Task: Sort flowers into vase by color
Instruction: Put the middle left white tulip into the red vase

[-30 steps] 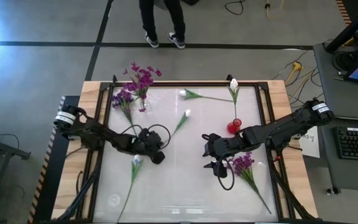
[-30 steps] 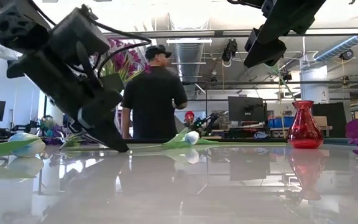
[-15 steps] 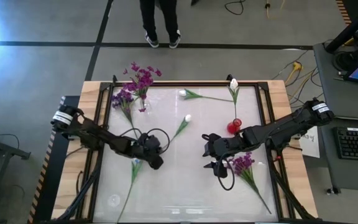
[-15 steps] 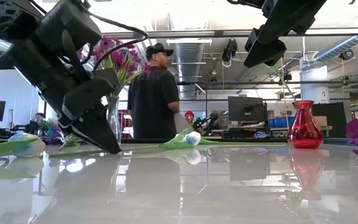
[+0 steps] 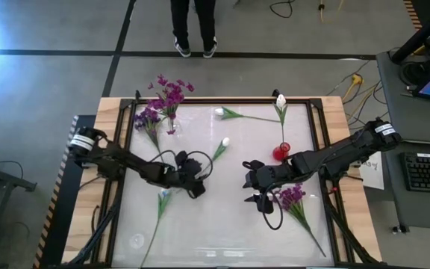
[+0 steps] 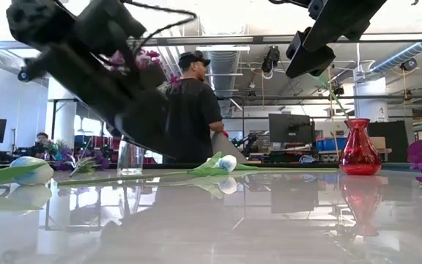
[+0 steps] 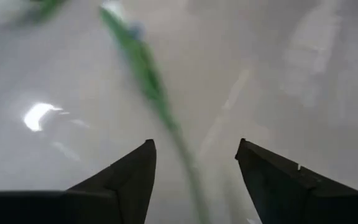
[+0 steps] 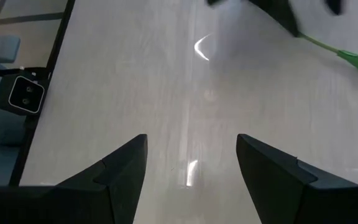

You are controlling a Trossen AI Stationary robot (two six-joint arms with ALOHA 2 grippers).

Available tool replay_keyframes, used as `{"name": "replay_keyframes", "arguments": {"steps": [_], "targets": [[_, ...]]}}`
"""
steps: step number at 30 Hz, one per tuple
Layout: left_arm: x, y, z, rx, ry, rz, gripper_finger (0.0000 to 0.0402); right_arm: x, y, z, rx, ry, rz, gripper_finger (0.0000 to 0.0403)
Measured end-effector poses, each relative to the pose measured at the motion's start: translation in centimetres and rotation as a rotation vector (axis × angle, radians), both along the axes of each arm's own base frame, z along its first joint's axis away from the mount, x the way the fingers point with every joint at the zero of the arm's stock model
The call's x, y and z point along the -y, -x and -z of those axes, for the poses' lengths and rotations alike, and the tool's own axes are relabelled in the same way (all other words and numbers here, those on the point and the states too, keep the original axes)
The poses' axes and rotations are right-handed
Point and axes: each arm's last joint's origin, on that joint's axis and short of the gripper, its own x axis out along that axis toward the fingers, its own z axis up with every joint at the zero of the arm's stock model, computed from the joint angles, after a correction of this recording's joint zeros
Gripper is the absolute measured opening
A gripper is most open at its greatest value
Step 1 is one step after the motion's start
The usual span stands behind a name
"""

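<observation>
Two tools hover over the counter [image 5: 222, 232], both wide and holding nothing. Left tool [image 5: 198, 187] is beside a white flower [image 5: 160, 206]; right tool [image 5: 257, 187] is near a purple flower [image 5: 291, 196].

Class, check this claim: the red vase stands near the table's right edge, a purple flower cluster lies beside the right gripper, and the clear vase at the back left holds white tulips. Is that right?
Not quite. The clear vase at the back left holds purple blossoms, not white tulips; the high view shows it. The rest holds: the red vase stands near the right edge, and a purple flower cluster lies beside the right gripper.
</observation>
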Motion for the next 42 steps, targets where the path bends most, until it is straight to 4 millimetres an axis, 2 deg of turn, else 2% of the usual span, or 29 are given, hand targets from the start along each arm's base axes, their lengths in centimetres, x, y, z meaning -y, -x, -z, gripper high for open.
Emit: {"name": "replay_keyframes", "arguments": {"steps": [3, 6, 13, 17, 21, 25, 27, 34, 38, 42], "targets": [[-1.2, -0.6, 0.9, -0.032, -0.060, -0.065, 0.0221, 0.0, 0.0, 0.0, 0.000, 0.000, 0.000, 0.0237], [-1.8, -1.3, 1.5, -0.036, -0.053, -0.049, 0.0219, 0.0, 0.0, 0.0, -0.002, -0.003, 0.004, 0.0238], [-1.6, -2.6, 2.6, -0.013, -0.003, 0.043, 0.0199, 0.0, 0.0, 0.0, 0.000, -0.004, 0.004, 0.0237], [-1.6, -2.7, 3.3, -0.023, 0.004, 0.034, 0.0179, 0.0, 0.0, -0.1, 0.006, -0.005, 0.004, 0.0238], [-1.8, -2.5, 4.2, -0.024, 0.015, -0.018, 0.0121, 0.0, -0.1, -0.1, 0.013, -0.008, 0.004, 0.0238], [-1.9, -2.5, 4.5, -0.014, 0.026, -0.065, 0.0028, 0.0, -0.1, -0.1, 0.012, -0.008, 0.005, 0.0238], [-2.0, -2.4, 4.5, -0.001, 0.039, -0.094, 0.0010, 0.0, -0.1, -0.1, 0.013, -0.008, 0.005, 0.0238], [-1.4, -2.2, 2.8, 0.062, 0.026, -0.086, 0.0000, 0.0, -0.1, -0.1, 0.017, 0.007, -0.011, 0.0238], [-0.6, -1.9, 0.2, 0.163, 0.008, -0.082, 0.0000, -0.5, 0.0, -0.1, 0.005, -0.030, 0.012, 0.0238], [0.4, -0.8, -2.3, 0.244, -0.024, -0.073, 0.0000, -2.0, 0.5, -0.1, 0.004, -0.048, -0.024, 0.0238]]}}
